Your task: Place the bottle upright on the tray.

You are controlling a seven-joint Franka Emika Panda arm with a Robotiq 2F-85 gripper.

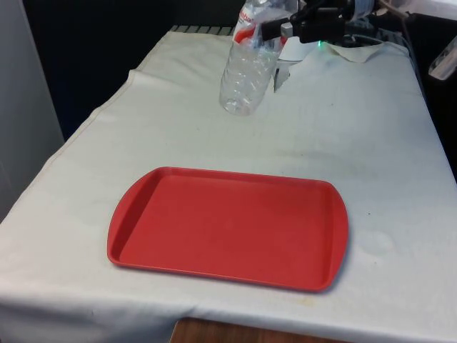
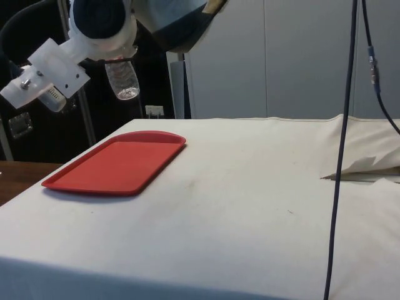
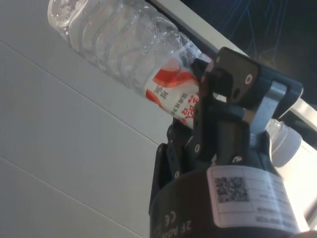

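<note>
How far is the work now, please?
Done: the claw has gripped the clear bottle near its label and holds it in the air. In hand: carrying it. Left: the red tray is bare, so the bottle must be set upright there.

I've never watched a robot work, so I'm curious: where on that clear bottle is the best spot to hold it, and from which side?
The labelled upper part, just below the cap, taken from the side. That is where the gripper holds the bottle now, fingers across the red and white label. Gripped there, the long ribbed body hangs base-down, so the base can probably meet the red tray first and stand upright.
</note>
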